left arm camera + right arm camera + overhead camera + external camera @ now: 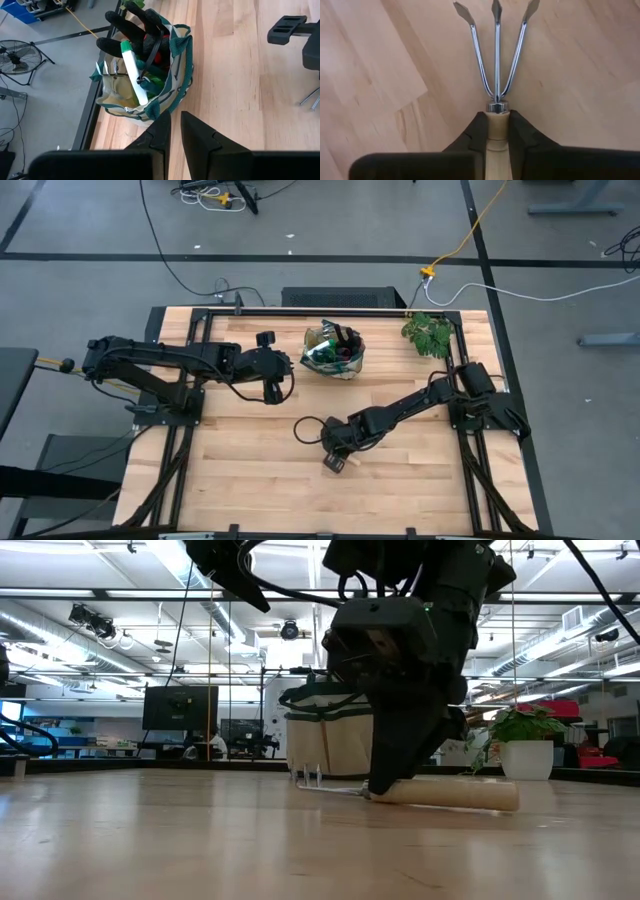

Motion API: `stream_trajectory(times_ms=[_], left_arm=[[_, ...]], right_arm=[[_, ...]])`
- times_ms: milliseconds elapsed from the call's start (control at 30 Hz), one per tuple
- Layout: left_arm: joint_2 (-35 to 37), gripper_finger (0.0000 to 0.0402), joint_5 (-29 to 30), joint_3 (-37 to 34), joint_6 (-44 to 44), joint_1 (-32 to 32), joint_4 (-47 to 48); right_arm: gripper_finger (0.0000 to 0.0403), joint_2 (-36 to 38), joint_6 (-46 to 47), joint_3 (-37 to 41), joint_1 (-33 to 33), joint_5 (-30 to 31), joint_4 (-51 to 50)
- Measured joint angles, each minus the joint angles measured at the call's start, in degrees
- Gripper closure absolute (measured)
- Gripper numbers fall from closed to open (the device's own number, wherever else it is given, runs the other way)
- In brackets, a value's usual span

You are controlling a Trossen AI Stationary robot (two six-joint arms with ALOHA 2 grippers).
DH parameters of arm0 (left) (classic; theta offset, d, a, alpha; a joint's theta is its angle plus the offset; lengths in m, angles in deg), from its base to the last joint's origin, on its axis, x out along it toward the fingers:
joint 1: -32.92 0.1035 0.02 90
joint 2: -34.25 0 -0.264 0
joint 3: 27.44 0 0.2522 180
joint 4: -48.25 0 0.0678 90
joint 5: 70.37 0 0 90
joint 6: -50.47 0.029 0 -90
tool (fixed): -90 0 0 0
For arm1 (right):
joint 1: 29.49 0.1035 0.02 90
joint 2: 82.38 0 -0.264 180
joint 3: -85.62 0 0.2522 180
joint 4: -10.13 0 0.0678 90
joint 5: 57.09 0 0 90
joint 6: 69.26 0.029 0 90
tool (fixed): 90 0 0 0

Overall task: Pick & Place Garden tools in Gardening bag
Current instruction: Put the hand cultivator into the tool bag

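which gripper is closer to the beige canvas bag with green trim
Left. The left gripper sits just beside the beige canvas gardening bag with green trim, fingers nearly together and empty. The right gripper is farther off toward the table's front, shut on a wooden-handled metal mini rake.

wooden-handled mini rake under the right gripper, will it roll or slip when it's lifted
The wooden-handled metal mini rake looks stiff, so it should lift as one piece. Its round, smooth handle could roll if nudged, though the three splayed tines resting on the wooden table probably check that. The right gripper holds it near the metal collar, so the long handle behind may tip downward.
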Motion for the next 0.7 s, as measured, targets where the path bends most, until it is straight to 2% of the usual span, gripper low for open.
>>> stream_trajectory(times_ms=[433, 700], left_arm=[[0.0, 0.0353, 0.0, 0.0, 0.0, 0.0, 0.0], [0.0, 0.0353, 0.0, 0.0, 0.0, 0.0, 0.0]], right_arm=[[0.0371, 9.0, -6.4, 0.2, -1.8, 8.7, -3.0], [0.0373, 18.1, -12.4, 0.1, -3.1, 18.2, -3.1]])
